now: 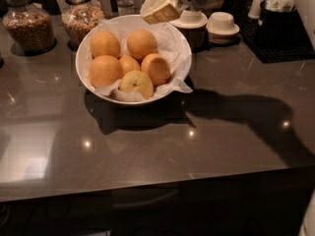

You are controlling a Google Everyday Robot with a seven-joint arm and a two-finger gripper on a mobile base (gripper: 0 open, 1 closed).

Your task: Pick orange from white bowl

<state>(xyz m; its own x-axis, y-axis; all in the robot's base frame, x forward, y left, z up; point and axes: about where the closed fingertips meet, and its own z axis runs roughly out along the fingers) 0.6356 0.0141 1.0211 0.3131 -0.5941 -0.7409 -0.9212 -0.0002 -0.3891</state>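
The white bowl (80,58) stands on the dark counter, lined with crumpled white paper. It holds several oranges: one at the back left (105,44), one at the back right (142,44), one at the front left (104,71), and others. A paler yellow fruit (137,82) lies at the bowl's front. My gripper (158,8), cream-coloured on a white wrist, hangs above the bowl's far right rim, apart from the fruit and holding nothing that I can see.
Two glass jars of granola (28,26) (80,16) stand at the back left. White cups on saucers (222,23) sit at the back right, beside a black mat (280,38). The counter's front edge (147,183) runs below.
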